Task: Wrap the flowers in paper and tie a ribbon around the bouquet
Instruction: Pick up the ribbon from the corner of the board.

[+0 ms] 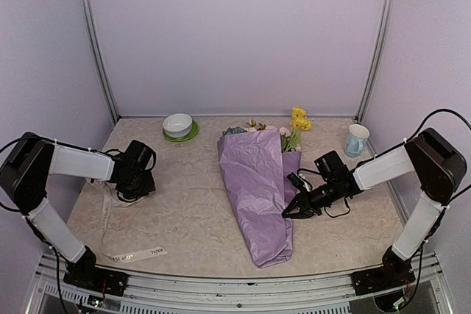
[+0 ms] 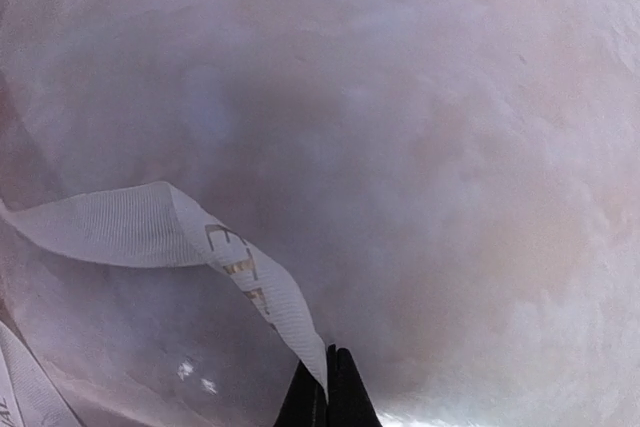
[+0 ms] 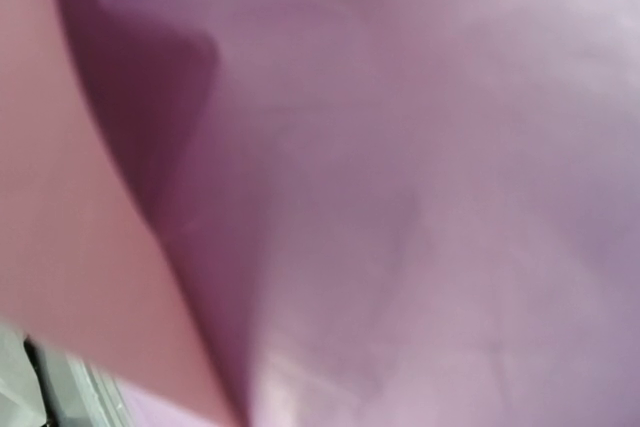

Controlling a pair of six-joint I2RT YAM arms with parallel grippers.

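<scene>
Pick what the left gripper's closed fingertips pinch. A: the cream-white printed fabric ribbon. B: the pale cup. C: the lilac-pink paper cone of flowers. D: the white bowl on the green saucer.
A: in the left wrist view the cream-white printed fabric ribbon runs straight into the shut tips of the left gripper, well apart from the lilac-pink paper bouquet.
</scene>
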